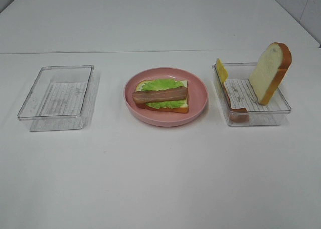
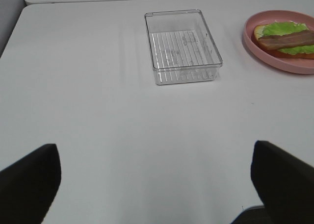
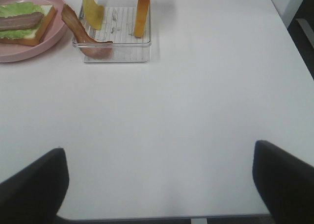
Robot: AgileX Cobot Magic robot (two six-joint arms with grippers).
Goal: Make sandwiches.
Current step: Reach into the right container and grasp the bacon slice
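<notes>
The sandwich is an open stack on the round pink plate (image 1: pixel 165 121): a bread slice (image 1: pixel 179 109) at the bottom, green lettuce (image 1: pixel 161 84) on it and a bacon strip (image 1: pixel 160 94) on top. It also shows in the left wrist view (image 2: pixel 287 39) and the right wrist view (image 3: pixel 22 20). The right clear tray (image 1: pixel 261 117) holds a yellow cheese slice (image 1: pixel 221 69), a second bacon strip (image 1: pixel 235 107) and a second bread slice (image 1: pixel 270 71) standing on edge. My left gripper (image 2: pixel 157 182) and right gripper (image 3: pixel 159 182) are both open and empty, high over bare table, well short of the food.
An empty clear tray (image 1: pixel 30 116) stands left of the plate and also shows in the left wrist view (image 2: pixel 182 74). The white table has a seam line behind the three containers. Neither arm shows in the exterior high view.
</notes>
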